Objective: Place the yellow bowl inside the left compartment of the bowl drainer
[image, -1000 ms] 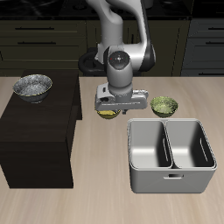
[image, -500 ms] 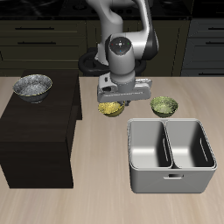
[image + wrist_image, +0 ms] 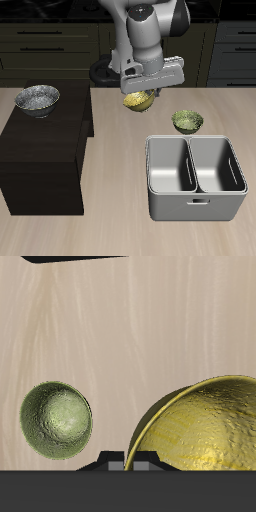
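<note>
My gripper [image 3: 141, 93] is shut on the rim of the yellow bowl [image 3: 138, 101], which hangs tilted in the air above the table. In the wrist view the yellow bowl [image 3: 203, 428] fills the space by the fingers [image 3: 140, 464]. The bowl drainer [image 3: 196, 207] stands nearer the table's front edge, with both wells empty. Its left compartment [image 3: 170, 168] lies below and forward of the held bowl, apart from it.
An olive-green bowl [image 3: 187, 121] [image 3: 56, 421] sits on the table just behind the drainer. A silver-grey speckled bowl [image 3: 37, 98] rests on a dark block [image 3: 40, 160] at the table's side. Dark cabinets run behind the robot.
The gripper has risen from table level with the yellow bowl and shifted toward the olive-green bowl's side. The bowl now hangs tilted, clear of the table.
</note>
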